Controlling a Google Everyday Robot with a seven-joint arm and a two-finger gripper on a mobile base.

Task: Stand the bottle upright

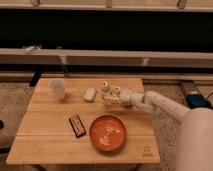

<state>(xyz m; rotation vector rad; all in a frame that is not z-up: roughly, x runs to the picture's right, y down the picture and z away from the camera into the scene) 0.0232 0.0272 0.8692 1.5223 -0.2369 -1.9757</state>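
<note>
The bottle (pixel 104 90) is a small pale whitish bottle with a round white cap on top. It appears to stand upright near the middle back of the wooden table (pixel 50 135). My gripper (pixel 111 97) is right beside the bottle on its right, touching or nearly touching its lower part. My white arm (pixel 160 106) reaches in from the right.
A translucent white cup (pixel 57 88) stands at the back left. A flat whitish oblong lump (pixel 89 94) lies just left of the bottle. An orange plate (pixel 107 133) sits at the front, with a dark bar (pixel 76 125) to its left. A rail runs behind the table.
</note>
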